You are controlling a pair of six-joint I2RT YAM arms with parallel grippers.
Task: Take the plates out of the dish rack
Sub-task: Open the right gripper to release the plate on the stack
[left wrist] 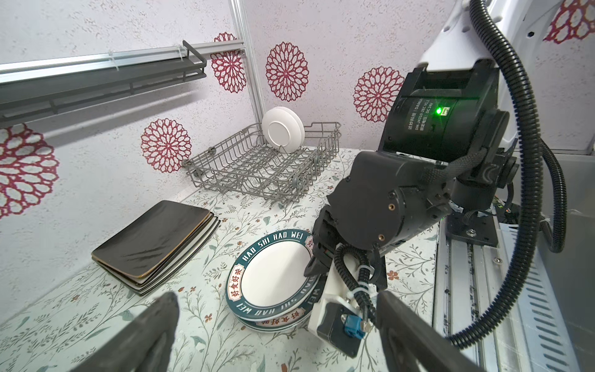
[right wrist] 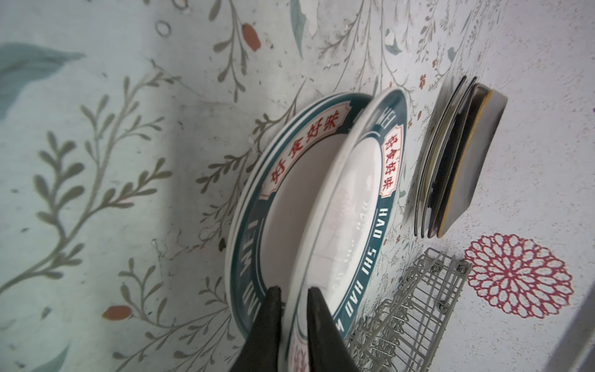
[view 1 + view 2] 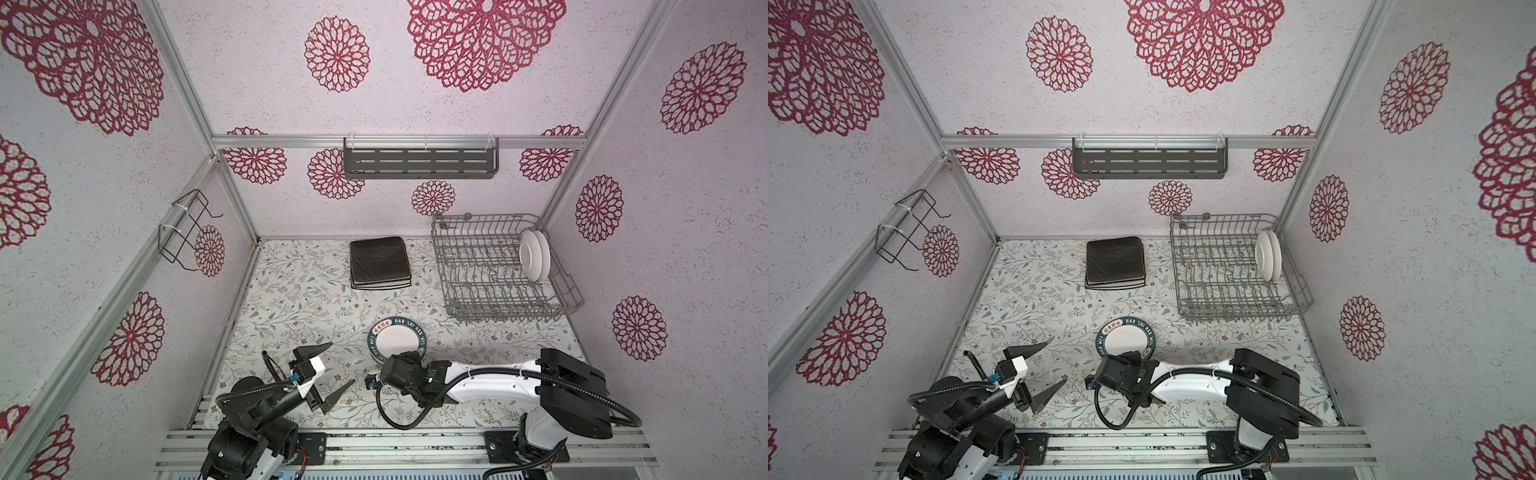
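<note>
Right gripper (image 2: 293, 291): its black fingers straddle the near rim of the top round plate (image 2: 351, 206). Whether they press on it or stand just clear cannot be told.
Left gripper (image 3: 342, 362): jaws spread wide with nothing between them, above the table (image 3: 291, 299), left of the round stack and apart from it.
Round printed plates (image 3: 395, 340): three, as far as the rims can be counted, in one stack near the front of the table. The top one sits skewed on those beneath.
Dish rack (image 3: 482, 266): at the back right corner of the table.
White round plates (image 3: 534, 255): two, standing upright side by side at the rack's right end.
Square plates (image 3: 379, 259): four edges counted, stacked flat at the back of the table, left of the rack and apart from it, with a black one on top.
</note>
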